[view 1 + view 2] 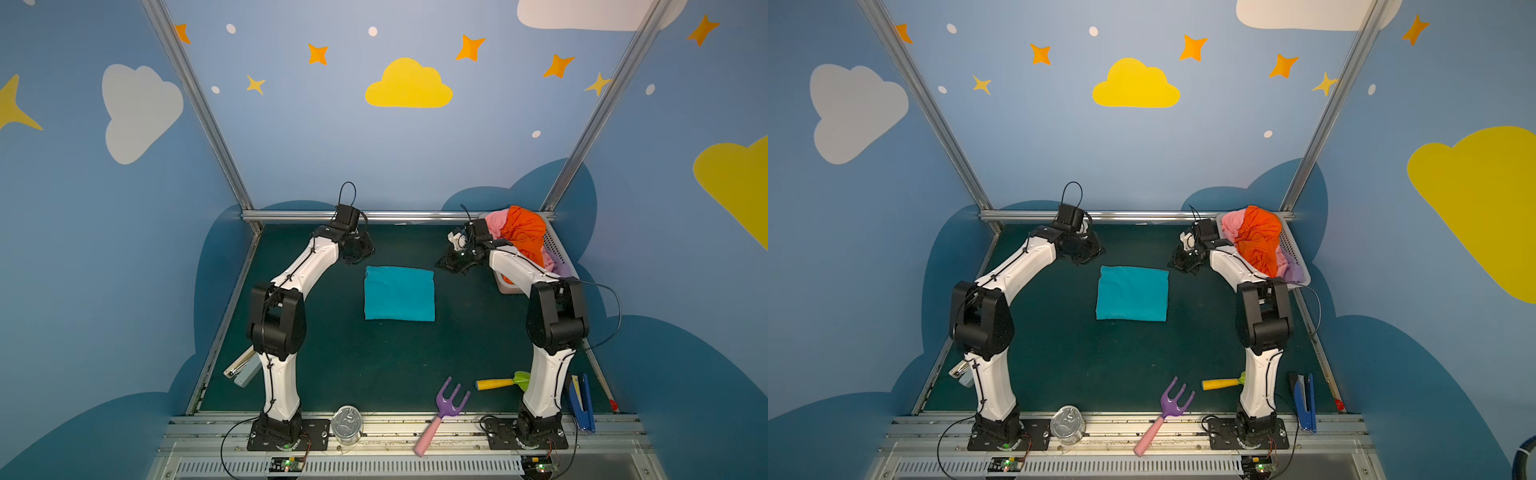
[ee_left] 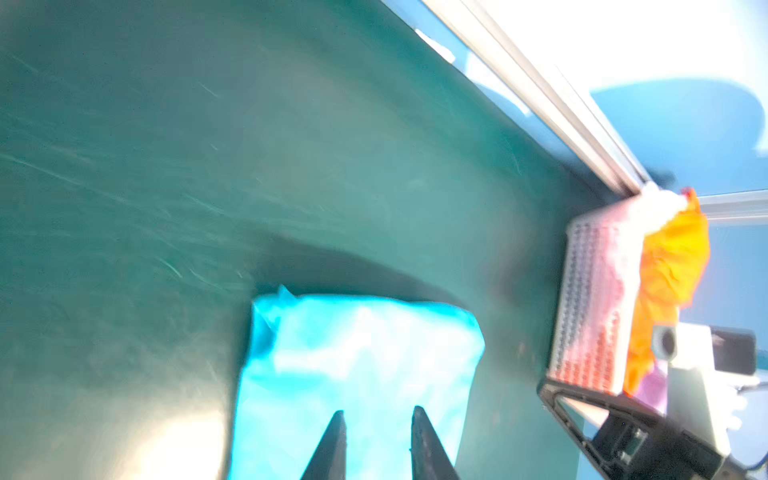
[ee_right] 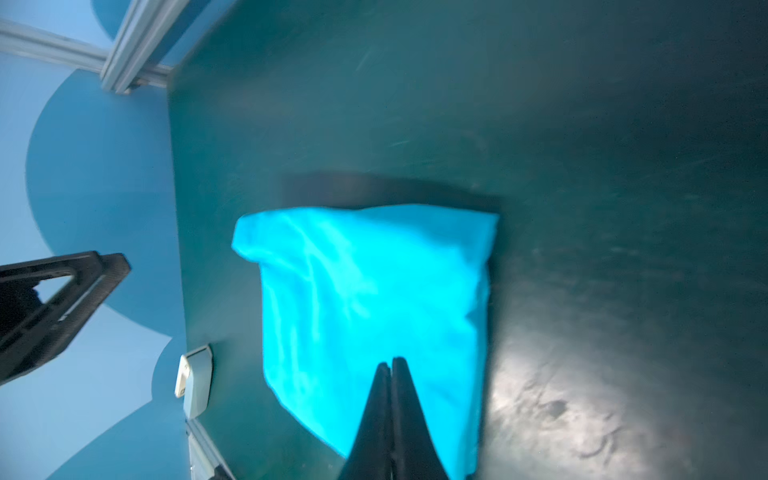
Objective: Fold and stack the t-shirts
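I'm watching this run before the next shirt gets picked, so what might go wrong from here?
1. The orange shirt is heaped above the basket rim, lying against the pink shirt. Pulling it out may drag the pink one along or shift the basket.
2. The folded teal shirt lies loose on the table. Spreading another shirt close by could ruffle its fold.

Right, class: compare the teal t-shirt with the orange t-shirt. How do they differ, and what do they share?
The teal t-shirt lies folded into a flat rectangle; the orange t-shirt is a crumpled heap. The teal t-shirt rests on the green table; the orange t-shirt sits in the white basket. Both are soft cloth.
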You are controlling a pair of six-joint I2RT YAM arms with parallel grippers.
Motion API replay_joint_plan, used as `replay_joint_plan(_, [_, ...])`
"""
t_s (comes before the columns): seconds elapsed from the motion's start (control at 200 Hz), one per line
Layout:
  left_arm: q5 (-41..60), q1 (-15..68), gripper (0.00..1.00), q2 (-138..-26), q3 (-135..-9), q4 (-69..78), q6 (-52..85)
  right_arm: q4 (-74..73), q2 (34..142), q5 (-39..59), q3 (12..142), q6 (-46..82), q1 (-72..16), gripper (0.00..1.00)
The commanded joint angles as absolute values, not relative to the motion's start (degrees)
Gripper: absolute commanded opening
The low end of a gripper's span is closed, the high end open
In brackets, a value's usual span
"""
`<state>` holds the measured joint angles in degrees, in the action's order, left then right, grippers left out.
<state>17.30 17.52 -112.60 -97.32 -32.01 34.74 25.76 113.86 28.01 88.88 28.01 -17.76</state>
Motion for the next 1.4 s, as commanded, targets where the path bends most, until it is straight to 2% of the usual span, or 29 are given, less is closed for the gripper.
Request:
replay_joint_plan(0.0, [18.0, 18.3, 0.23, -117.2, -93.0, -29.9, 35.2, 24.9, 116.8, 28.0, 86.5, 27.9, -19.3, 0.0])
replay_joint_plan(0.175, [17.4, 17.1, 0.19, -123.9, -96.9, -30.7, 34.3, 23.2, 124.9, 31.2, 89.8, 29.6, -17.9, 0.0])
replay_joint_plan(0.355, [16.8, 12.6, 0.19, -133.4, -108.0, -33.8, 32.4, 24.2, 134.1, 33.0, 98.6, 30.8, -13.8, 0.0])
replay_joint_plan(0.476, [22.3, 9.8, 0.2, -138.5, -113.2, -33.6, 33.9, 25.5, 138.2, 34.4, 103.9, 31.5, -12.5, 0.0])
replay_joint_plan(0.616, [27.8, 8.8, 0.26, -138.9, -112.9, -31.8, 36.0, 25.7, 139.1, 34.6, 104.8, 32.0, -12.4, 0.0])
replay_joint_plan(0.736, [29.3, 9.4, 0.32, -135.0, -108.7, -30.2, 37.3, 24.7, 136.7, 34.6, 102.2, 32.3, -12.4, 0.0])
replay_joint_plan(1.101, [30.1, 20.6, 0.27, -114.3, -76.5, -20.6, 43.0, 26.5, 117.3, 25.7, 91.2, 28.6, -14.7, 0.0])
replay_joint_plan(1.242, [20.8, 19.5, 0.27, -109.1, -77.1, -29.3, 40.1, 27.2, 111.6, 23.8, 87.0, 26.5, -16.5, 0.0])
replay_joint_plan(1.397, [20.0, 18.3, 0.28, -107.1, -81.9, -30.9, 39.7, 26.9, 108.9, 23.7, 82.1, 24.8, -18.4, 0.0])
